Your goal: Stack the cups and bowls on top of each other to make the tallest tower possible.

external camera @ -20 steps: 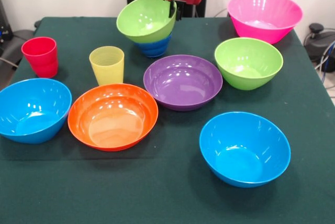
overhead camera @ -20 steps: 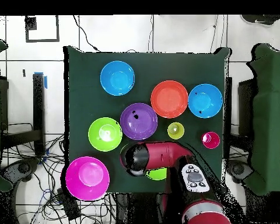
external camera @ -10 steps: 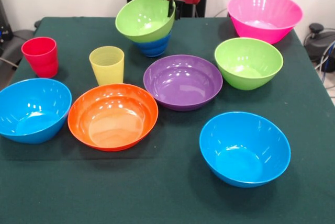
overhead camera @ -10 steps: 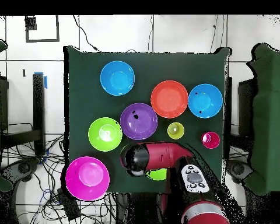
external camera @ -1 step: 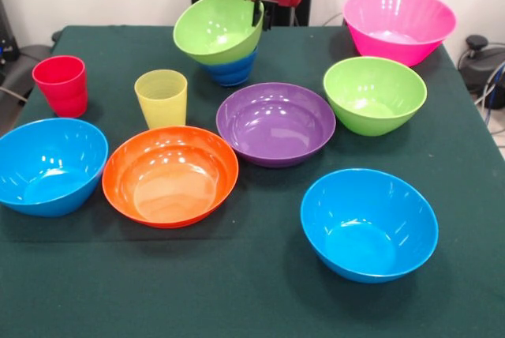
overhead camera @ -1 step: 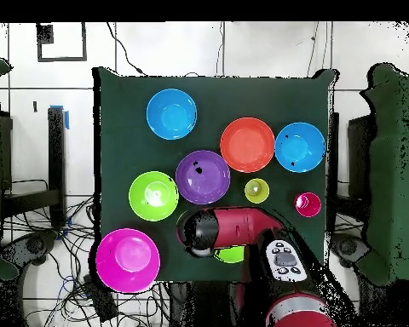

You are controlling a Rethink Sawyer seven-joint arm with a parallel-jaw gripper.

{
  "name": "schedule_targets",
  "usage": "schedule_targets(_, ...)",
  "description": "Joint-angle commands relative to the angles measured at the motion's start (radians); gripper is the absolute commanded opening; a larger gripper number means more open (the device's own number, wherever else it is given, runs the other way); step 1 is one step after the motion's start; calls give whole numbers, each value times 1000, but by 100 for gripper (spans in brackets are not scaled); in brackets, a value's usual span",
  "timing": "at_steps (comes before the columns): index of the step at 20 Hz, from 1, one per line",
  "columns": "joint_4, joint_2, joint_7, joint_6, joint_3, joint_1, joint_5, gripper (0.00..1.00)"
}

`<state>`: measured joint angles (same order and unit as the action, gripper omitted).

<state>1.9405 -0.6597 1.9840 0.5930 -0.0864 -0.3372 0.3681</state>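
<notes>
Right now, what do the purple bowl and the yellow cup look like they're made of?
Purple bowl: likely hard plastic, glossy, with bright glints across its inside. Yellow cup: probably thinner plastic, slightly see-through, with faint ridges round its wall.

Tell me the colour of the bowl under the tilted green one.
Dark blue bowl, seen best in the front view.

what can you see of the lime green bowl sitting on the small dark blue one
The lime green bowl is glossy plastic, round with a plain rim, and empty. It sits tilted in the small dark blue bowl, its opening leaning toward the camera and the table's left in the front view. The gripper is at its raised right rim; whether the jaws clamp it cannot be told. From overhead the arm hides most of it.
</notes>
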Motion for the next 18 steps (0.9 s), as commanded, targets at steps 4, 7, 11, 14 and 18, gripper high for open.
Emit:
schedule_targets(4,-79,-4,53,4,-52,-5,-34,0)
schedule_targets(7,-89,-2,61,10,-52,5,-40,0)
schedule_targets(11,-100,4,62,18,-53,7,-48,0)
schedule_targets(14,-102,0,63,26,-52,10,-52,0)
schedule_targets(18,-110,3,71,27,-47,19,-55,0)
